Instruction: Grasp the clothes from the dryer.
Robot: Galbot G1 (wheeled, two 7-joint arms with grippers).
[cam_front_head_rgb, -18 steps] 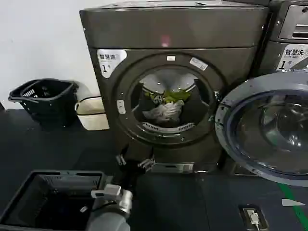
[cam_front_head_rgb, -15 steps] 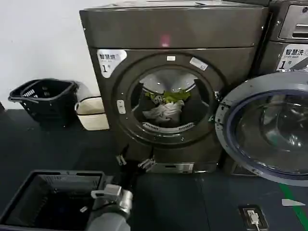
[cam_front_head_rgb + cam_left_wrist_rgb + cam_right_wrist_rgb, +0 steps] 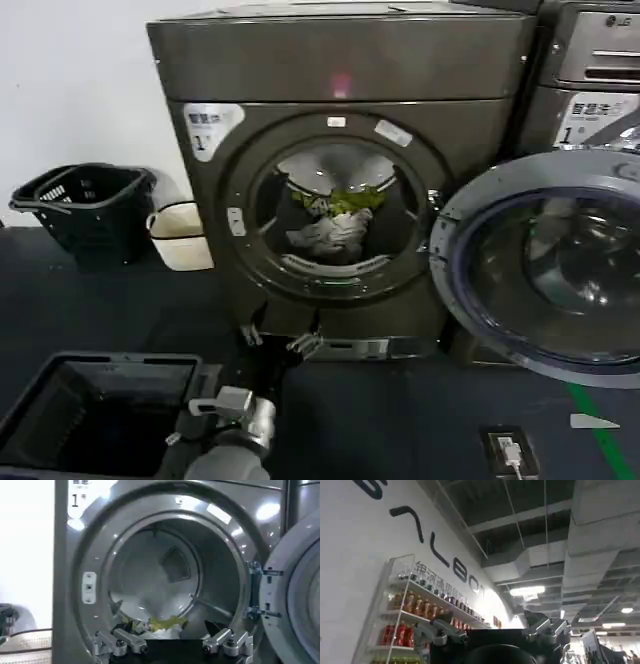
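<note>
Left gripper (image 3: 279,338) is hanging w/ fingers spread, empty, low in front of the dryer (image 3: 340,170), just below its porthole rim. Clothes (image 3: 333,218) are lying up ahead of it inside the drum, yellow-green piece behind the white-grey one. Door (image 3: 545,265) is standing open off to its right. Right gripper (image 3: 492,630) is pointing at a ceiling, fingers apart, holding nothing.

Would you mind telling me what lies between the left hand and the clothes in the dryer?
In the head view, the left hand sits low before the dryer; between it and the clothes lies only the porthole's lower rim.
</note>
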